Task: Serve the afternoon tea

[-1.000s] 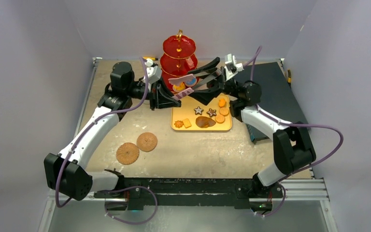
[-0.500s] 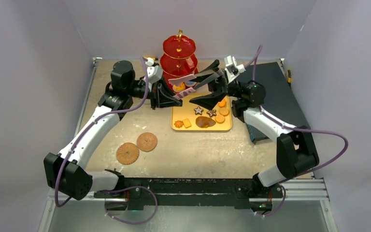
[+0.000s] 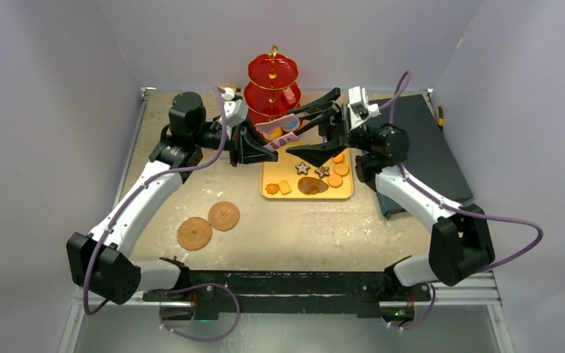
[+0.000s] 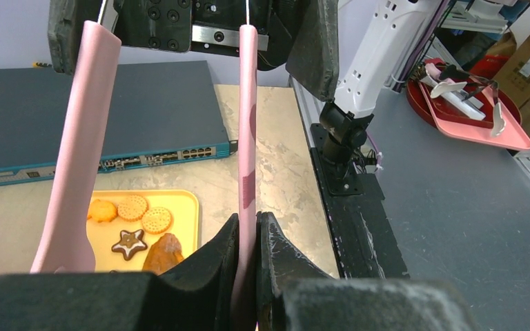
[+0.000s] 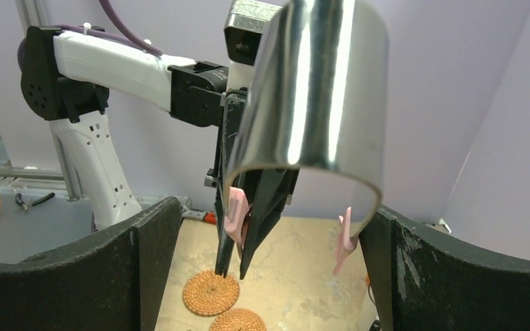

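Note:
The afternoon tea's red three-tier stand [image 3: 273,81] stands at the back centre, with small pastries on its lowest tier. More biscuits [image 3: 316,173] [image 4: 132,207] lie on the yellow tray [image 3: 342,193]. My left gripper [image 3: 268,151] [image 4: 248,224] is shut on one pink-tipped arm of the metal tongs [image 3: 279,126] [image 4: 248,138], held in the air in front of the stand. My right gripper [image 3: 316,126] [image 5: 272,210] is open, its fingers wide on either side of the tongs' shiny bent end [image 5: 310,89]. A gap shows at its left finger [image 5: 138,269].
Two woven coasters [image 3: 210,224] [image 5: 210,293] lie at the front left of the table. A dark blue network switch [image 3: 419,147] [image 4: 96,117] lies along the right side. Grey walls close in the back and both sides.
My right gripper has drawn back to the right along the tongs, and its elbow has swung outward. The left arm and the tongs have stayed in place.

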Robot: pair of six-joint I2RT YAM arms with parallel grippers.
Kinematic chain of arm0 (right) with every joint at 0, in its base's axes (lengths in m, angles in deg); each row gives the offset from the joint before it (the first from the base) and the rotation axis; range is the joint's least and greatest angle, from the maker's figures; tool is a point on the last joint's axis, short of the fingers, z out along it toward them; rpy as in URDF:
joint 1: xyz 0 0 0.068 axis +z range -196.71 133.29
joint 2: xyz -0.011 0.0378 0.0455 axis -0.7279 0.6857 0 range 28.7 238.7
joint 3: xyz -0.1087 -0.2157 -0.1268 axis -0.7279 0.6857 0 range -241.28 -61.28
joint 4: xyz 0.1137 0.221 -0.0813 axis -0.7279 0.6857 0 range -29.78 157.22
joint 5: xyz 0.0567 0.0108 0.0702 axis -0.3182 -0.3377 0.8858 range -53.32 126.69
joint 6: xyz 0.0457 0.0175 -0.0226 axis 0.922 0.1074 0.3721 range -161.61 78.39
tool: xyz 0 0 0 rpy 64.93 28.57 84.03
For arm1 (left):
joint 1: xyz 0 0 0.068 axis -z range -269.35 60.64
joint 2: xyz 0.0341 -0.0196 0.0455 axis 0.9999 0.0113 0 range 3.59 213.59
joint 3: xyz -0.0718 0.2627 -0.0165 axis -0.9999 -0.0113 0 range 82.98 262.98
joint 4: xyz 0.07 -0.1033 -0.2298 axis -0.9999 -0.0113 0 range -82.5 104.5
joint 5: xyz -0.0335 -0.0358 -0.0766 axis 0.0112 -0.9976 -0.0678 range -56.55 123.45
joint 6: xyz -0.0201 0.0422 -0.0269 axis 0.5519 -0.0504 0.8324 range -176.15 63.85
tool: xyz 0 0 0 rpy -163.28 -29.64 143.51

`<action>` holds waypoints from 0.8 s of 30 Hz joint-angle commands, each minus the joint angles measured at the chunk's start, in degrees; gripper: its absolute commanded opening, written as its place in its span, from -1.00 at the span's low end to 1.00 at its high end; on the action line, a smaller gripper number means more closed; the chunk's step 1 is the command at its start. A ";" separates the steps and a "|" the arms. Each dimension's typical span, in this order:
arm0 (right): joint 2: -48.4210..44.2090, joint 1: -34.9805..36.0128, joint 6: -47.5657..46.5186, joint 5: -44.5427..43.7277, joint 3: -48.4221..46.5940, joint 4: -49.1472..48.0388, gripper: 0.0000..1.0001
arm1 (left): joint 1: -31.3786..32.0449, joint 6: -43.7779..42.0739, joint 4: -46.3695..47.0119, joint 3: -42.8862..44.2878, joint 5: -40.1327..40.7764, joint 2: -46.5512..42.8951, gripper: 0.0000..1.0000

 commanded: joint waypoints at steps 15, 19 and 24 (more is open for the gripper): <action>-1.00 1.40 -7.50 -5.97 -3.21 10.11 0.80 | 0.85 -6.89 0.78 3.22 1.68 -1.01 -1.00; -2.04 1.42 -9.57 -6.76 -2.40 11.80 0.67 | 0.87 -5.28 2.17 3.72 1.70 -0.81 -1.00; -3.28 1.42 -11.33 -7.48 -2.73 13.82 0.46 | 0.87 -5.11 1.75 3.75 1.57 -0.74 -1.00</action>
